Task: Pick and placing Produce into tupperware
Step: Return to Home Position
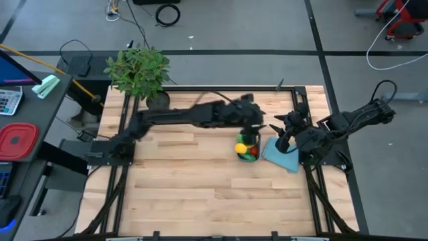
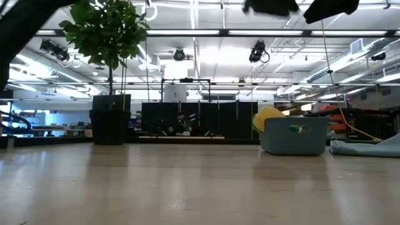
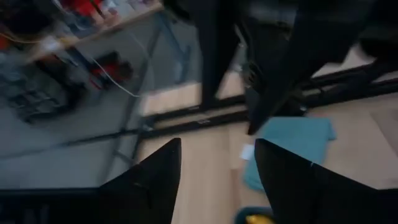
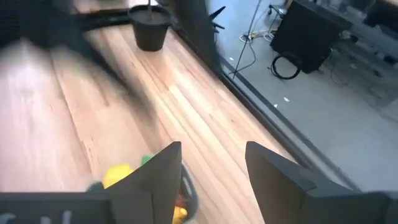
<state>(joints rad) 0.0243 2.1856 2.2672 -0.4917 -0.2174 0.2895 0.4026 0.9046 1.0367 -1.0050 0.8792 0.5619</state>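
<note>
The wooden table [image 1: 200,201] runs from its near edge to the dark-blue tupperware [image 1: 247,148], which stands upright on the boards right of centre. The produce [image 1: 241,146] is heaped inside it: a yellow piece [image 2: 269,117] rises above the rim on the tub's left side, with green and small red pieces packed beside it. Just beside the tub on the right lies a flat light-blue piece [image 1: 281,155]; whether the two touch cannot be told. The right gripper [image 1: 283,139] hangs over that piece, aimed toward the tub, its fingers [image 4: 163,174] spread apart with nothing between them. At about the same depth, well off the table to the left, a red square container [image 1: 17,140] sits on a side desk. A little farther in, the left gripper [image 1: 256,127] is held above the tub's far side, well clear of the rim, its fingers [image 3: 155,180] also parted and empty. Its arm [image 1: 180,117] stretches across the middle of the table from the left edge, lying between the tub and the leafy potted plant [image 1: 139,70] at the far left corner, and in the right wrist view it leaves the plant's pot [image 4: 151,31] uncovered. Beyond the table, cables [image 1: 167,13] lie coiled on the grey floor.
</note>
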